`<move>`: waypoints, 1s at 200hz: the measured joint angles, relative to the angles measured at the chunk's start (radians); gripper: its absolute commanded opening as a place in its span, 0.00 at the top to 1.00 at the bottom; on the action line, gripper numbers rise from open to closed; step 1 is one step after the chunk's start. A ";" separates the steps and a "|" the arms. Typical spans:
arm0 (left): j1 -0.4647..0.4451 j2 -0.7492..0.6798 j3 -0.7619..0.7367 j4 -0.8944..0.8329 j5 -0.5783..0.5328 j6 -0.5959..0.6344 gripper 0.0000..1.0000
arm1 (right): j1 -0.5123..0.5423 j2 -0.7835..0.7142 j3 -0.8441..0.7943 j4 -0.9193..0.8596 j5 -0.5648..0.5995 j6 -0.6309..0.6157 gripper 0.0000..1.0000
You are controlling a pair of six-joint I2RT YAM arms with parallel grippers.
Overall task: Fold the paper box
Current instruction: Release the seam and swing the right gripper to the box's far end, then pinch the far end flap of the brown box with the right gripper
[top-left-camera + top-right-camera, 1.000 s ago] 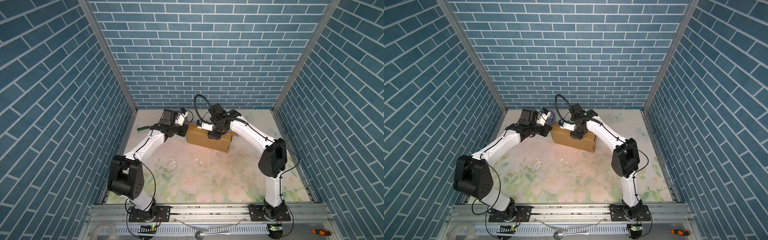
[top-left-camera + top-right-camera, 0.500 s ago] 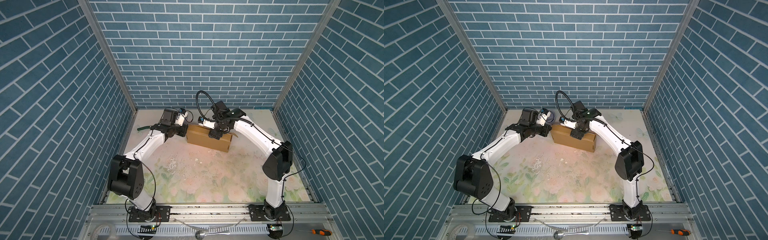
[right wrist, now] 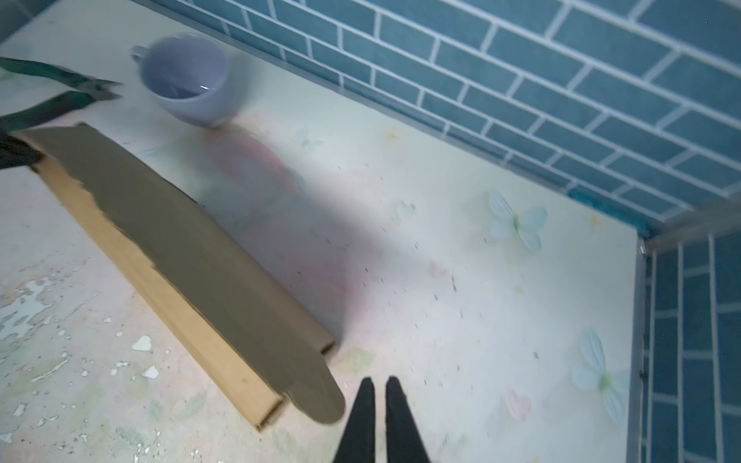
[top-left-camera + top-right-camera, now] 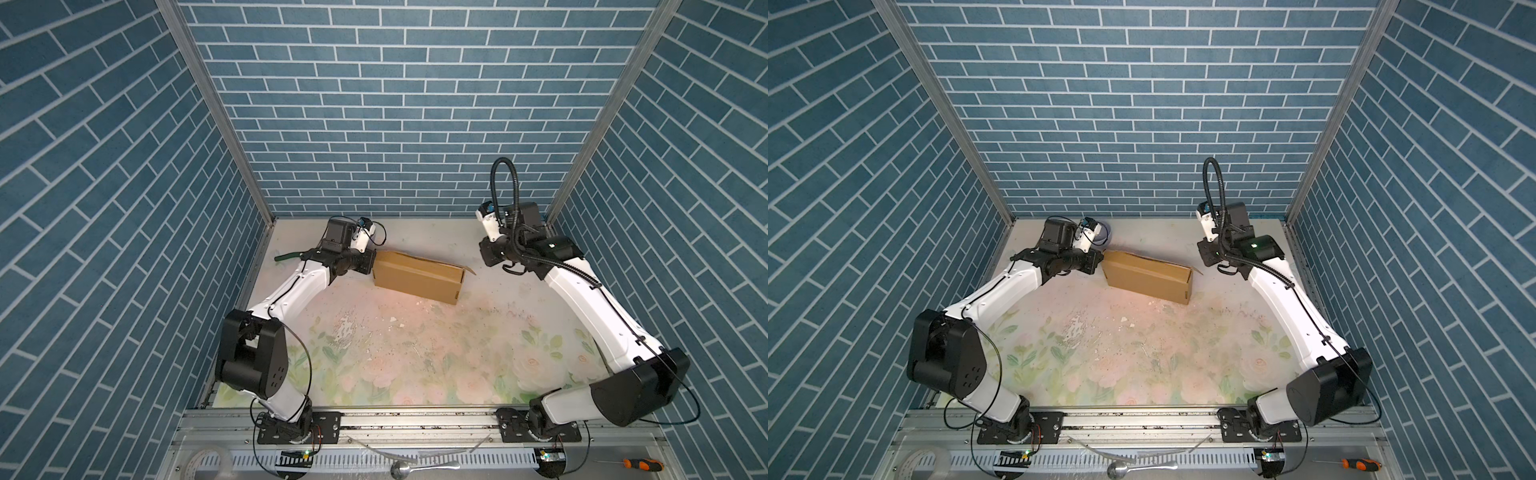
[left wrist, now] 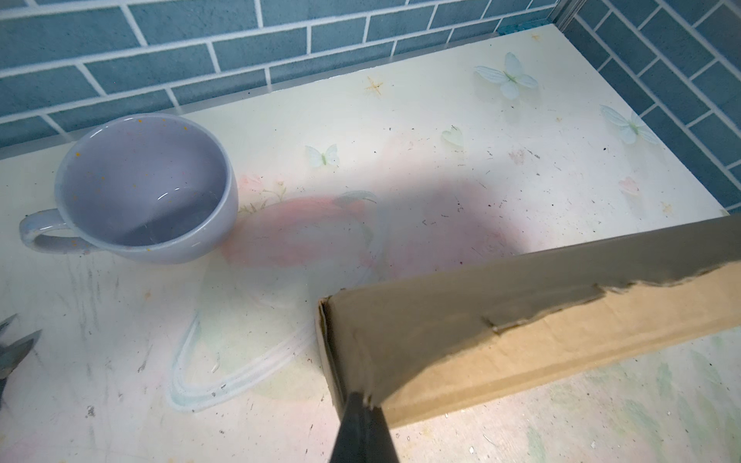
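The paper box [image 4: 417, 274] [image 4: 1148, 276] lies closed and flat at the back of the mat, a long brown cardboard block. A rounded flap [image 3: 316, 393] sticks out at its right end. My left gripper [image 5: 363, 403] is shut, its tips touching the box's left end corner [image 5: 333, 360], as both top views also show [image 4: 371, 264]. My right gripper [image 3: 381, 385] hangs off the box's right end, apart from it [image 4: 489, 258]. Its fingers [image 3: 367, 401] stand almost together with a thin slit and nothing between them.
A lilac cup [image 5: 148, 188] [image 3: 188, 80] stands behind the box's left end near the back wall. Green-handled pliers [image 3: 60, 92] [image 4: 286, 257] lie left of it. Tiled walls close in the back and sides. A screwdriver [image 4: 638, 449] and spoon [image 4: 405, 455] lie on the front rail.
My right arm has left the top of the box and swung away to the right rear, its jaws going from wide to nearly together. The left arm and the box have stayed put.
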 measured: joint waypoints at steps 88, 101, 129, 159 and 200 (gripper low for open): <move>0.000 0.000 0.000 -0.001 0.000 0.000 1.00 | 0.059 0.157 0.054 -0.201 -0.083 0.015 0.52; 0.000 0.000 0.000 -0.001 0.000 0.000 1.00 | 0.078 0.171 0.054 -0.216 -0.064 0.002 0.57; 0.000 0.000 0.000 -0.001 0.000 0.000 1.00 | 0.090 0.205 0.060 -0.235 -0.015 -0.014 0.67; 0.000 0.000 0.000 -0.001 0.000 0.000 1.00 | 0.092 0.238 0.080 -0.242 0.025 -0.024 0.78; 0.000 0.000 0.000 -0.001 0.000 0.000 1.00 | 0.095 0.242 0.115 -0.260 0.033 -0.022 0.76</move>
